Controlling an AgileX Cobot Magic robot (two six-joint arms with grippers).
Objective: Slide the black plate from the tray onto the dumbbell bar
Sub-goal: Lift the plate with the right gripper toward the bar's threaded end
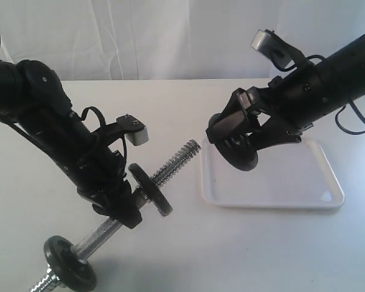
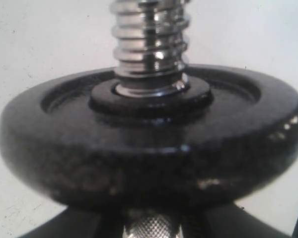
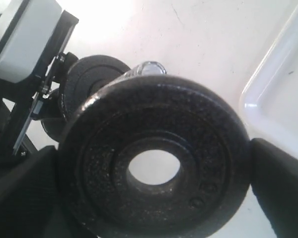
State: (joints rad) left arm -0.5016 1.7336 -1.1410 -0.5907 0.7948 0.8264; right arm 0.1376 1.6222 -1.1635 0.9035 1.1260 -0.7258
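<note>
The right gripper (image 1: 246, 143) is clamped on the black plate (image 1: 242, 159), above the tray (image 1: 280, 188) — apart from the threaded tip of the dumbbell bar (image 1: 173, 161). The left gripper (image 1: 125, 201) clasps the bar's middle.

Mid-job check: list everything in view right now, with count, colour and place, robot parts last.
tray: 1, white, on the table, right side
dumbbell bar: 1, chrome, tilted, free threaded end pointing up toward the tray
discs on the bar: 2, black, one mid-bar, the other at the low end
black plate: 1, matte black, held off the tray near its left end, not yet on the bar
curtain: 1, white, behind the table
left gripper: 1, black, clamped on the bar's middle
right gripper: 1, black, clamped on the black plate
</note>
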